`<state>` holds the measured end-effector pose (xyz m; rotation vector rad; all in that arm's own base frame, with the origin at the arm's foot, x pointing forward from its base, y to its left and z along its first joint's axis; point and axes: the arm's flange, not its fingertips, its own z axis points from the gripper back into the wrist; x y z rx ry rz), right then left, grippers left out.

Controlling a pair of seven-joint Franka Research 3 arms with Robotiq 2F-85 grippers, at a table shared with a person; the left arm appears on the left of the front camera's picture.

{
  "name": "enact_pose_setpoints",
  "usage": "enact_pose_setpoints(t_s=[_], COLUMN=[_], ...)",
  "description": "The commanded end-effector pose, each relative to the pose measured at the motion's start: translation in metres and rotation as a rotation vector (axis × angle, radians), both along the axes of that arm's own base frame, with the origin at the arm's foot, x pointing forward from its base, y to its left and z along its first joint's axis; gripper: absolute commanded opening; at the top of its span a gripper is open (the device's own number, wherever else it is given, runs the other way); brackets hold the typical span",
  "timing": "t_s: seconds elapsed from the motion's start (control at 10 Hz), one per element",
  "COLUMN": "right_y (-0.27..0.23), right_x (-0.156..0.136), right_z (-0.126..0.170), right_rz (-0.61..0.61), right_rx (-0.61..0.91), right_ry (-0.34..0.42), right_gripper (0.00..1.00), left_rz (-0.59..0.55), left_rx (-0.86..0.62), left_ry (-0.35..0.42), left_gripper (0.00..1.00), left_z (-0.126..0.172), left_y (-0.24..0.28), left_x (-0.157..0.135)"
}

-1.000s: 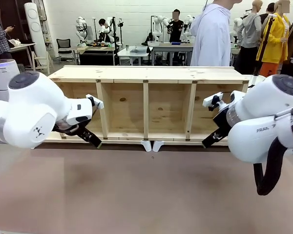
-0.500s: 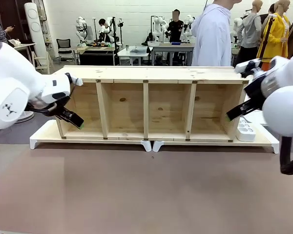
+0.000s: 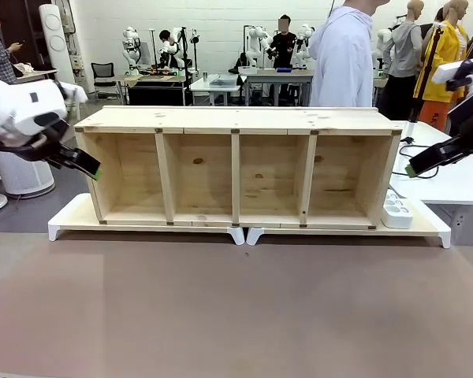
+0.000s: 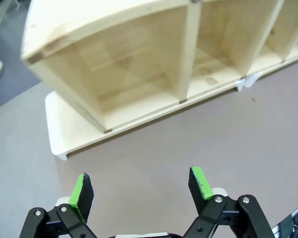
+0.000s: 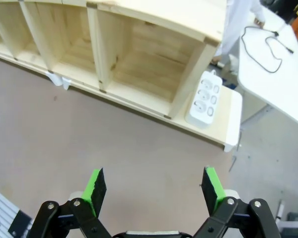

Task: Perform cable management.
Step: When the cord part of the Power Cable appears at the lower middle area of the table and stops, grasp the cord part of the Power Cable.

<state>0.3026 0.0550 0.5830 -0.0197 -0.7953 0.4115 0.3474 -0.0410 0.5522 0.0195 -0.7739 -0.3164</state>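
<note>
The cable (image 5: 265,49) is a thin black cord lying in loose loops on the white side table (image 5: 283,84), beyond the right end of the wooden shelf. In the front view the cable (image 3: 402,151) shows just past the shelf's right corner. My right gripper (image 5: 154,184) is open and empty, hovering above the brown tabletop, well short of the cable. In the front view the right gripper (image 3: 424,162) hangs in front of the side table. My left gripper (image 4: 140,186) is open and empty too. It is off the shelf's left end, where the left gripper (image 3: 85,164) shows in the front view.
A long wooden shelf (image 3: 236,118) with several open compartments lies across the far side on white boards. A white power strip (image 3: 396,211) rests at its right foot. A person in white (image 3: 343,55) stands behind it, one hand (image 5: 259,22) on the side table.
Both arms have swung up and outward from in front of the shelf to the picture's edges. The shelf, power strip and side table now show. Both grippers stayed open.
</note>
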Motion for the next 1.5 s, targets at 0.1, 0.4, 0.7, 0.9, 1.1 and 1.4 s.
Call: enact_pose_setpoints(t_s=[0.1,0.4,0.7,0.9,1.1,1.4], right_y=[-0.017,-0.014,-0.005,-0.005,-0.005,-0.005], right_x=[-0.110,-0.122,-0.050,-0.050,-0.050,-0.050], right_z=[-0.127,-0.132,0.024,0.024,0.024,0.024], right_rz=[-0.031,-0.037,-0.026,-0.026,-0.026,-0.026], right_rx=[0.023,0.041,0.020,0.020,0.020,0.020], right_ry=[0.005,0.003,0.015,0.015,0.015,0.015], right_gripper=[1.00,1.00,1.00,1.00,1.00,1.00], left_rz=[0.091,0.081,0.067,0.067,0.067,0.067], left_rx=[-0.020,0.003,-0.008,-0.008,-0.008,-0.008], left_ry=[-0.041,-0.037,-0.015,-0.015,-0.015,-0.015], left_gripper=[1.00,1.00,1.00,1.00,1.00,1.00], left_z=[-0.159,-0.164,0.040,0.040,0.040,0.040], left_y=[0.033,0.032,0.025,0.025,0.025,0.025], left_x=[-0.190,-0.196,-0.048,-0.048,-0.048,-0.048])
